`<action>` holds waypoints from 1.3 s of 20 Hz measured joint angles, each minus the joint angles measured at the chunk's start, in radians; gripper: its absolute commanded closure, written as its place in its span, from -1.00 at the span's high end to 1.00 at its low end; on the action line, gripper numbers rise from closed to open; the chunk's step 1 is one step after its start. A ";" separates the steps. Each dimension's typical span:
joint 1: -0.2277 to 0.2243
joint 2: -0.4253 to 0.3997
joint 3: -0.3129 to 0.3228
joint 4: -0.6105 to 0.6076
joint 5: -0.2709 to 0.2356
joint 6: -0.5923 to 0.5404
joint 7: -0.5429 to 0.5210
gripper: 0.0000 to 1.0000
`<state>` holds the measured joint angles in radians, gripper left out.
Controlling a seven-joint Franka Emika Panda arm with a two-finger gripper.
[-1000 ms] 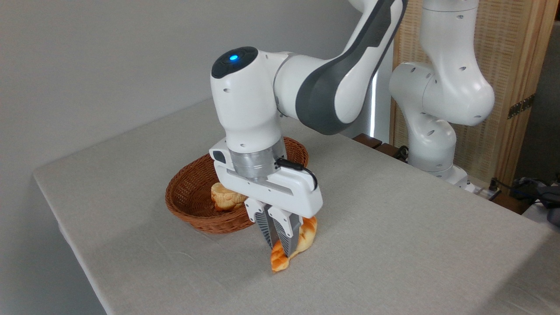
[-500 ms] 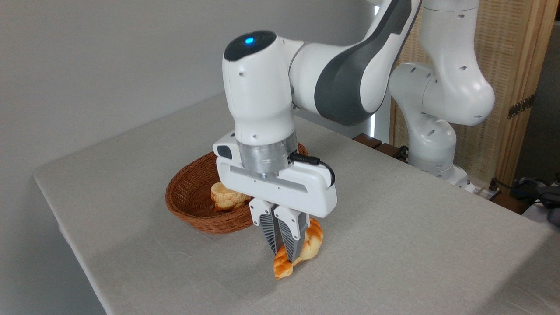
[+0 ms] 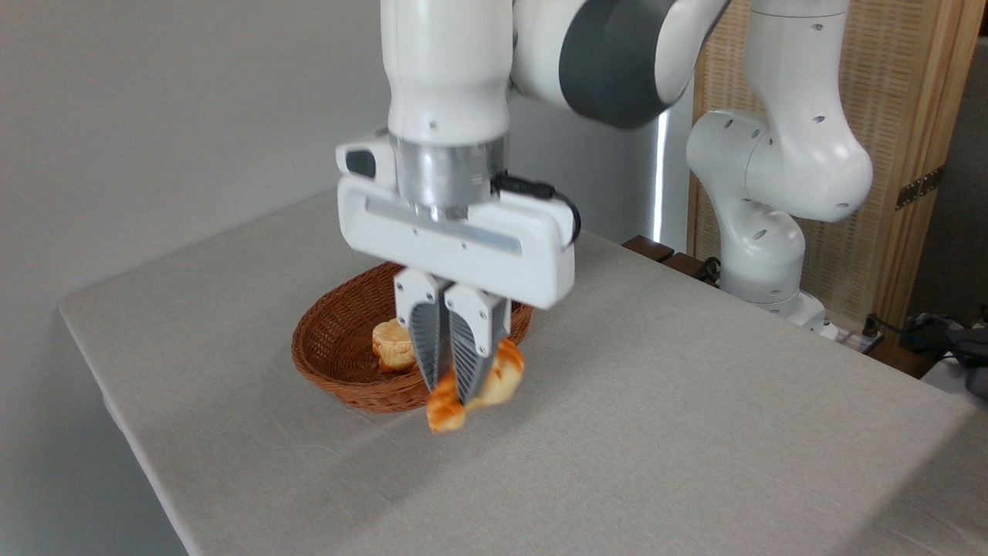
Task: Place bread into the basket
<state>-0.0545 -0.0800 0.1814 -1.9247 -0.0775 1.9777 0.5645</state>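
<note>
My gripper (image 3: 450, 394) is shut on the bread (image 3: 502, 377), a glossy golden-orange braided loaf with pointed ends. The loaf hangs in the air, tilted, its lower tip over the table just in front of the basket's near rim. The basket (image 3: 332, 363) is a shallow oval of reddish-brown wicker sitting on the table behind and left of the gripper. A small pale-tan bun (image 3: 390, 346) lies inside it. My fingers hide the loaf's middle and part of the basket's right side.
The table (image 3: 695, 401) wears a grey cloth, with its left edge and back left corner some way from the basket. The arm's white base (image 3: 760, 255) stands at the back right, before a wooden panel (image 3: 903, 154).
The gripper has lifted the bread off the table and carried it up and to the left, toward the basket. The bun and the basket have not moved.
</note>
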 measured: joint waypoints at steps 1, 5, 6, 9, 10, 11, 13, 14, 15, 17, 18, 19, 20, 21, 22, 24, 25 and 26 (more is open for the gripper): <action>-0.001 -0.001 -0.001 0.014 -0.020 -0.009 0.000 -0.70; -0.007 -0.001 -0.039 0.040 -0.084 -0.045 0.000 -0.70; -0.009 -0.001 -0.066 0.040 -0.089 -0.047 0.000 -0.70; -0.014 0.002 -0.154 0.040 -0.092 -0.049 -0.004 -0.57; -0.016 0.004 -0.179 0.040 -0.092 -0.051 -0.006 -0.57; -0.017 0.006 -0.200 0.040 -0.092 -0.055 -0.007 -0.57; -0.018 0.013 -0.239 0.040 -0.092 -0.061 -0.007 -0.41; -0.018 0.016 -0.253 0.040 -0.092 -0.064 -0.007 -0.27; -0.018 0.021 -0.268 0.040 -0.092 -0.065 -0.007 0.22; -0.018 0.030 -0.292 0.040 -0.092 -0.067 -0.007 0.79; -0.018 0.033 -0.300 0.039 -0.092 -0.073 -0.007 0.99; -0.018 0.036 -0.308 0.039 -0.092 -0.083 -0.007 1.00; -0.018 0.039 -0.315 0.039 -0.092 -0.094 -0.007 1.00; -0.018 0.041 -0.321 0.039 -0.092 -0.103 -0.007 1.00; -0.018 0.042 -0.325 0.039 -0.092 -0.110 -0.007 1.00; -0.018 0.043 -0.327 0.039 -0.092 -0.113 -0.007 1.00; -0.018 0.043 -0.327 0.039 -0.092 -0.114 -0.007 1.00; -0.017 0.043 -0.327 0.039 -0.092 -0.115 -0.007 1.00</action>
<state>-0.0718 -0.0368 -0.1458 -1.8853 -0.1694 1.8627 0.5572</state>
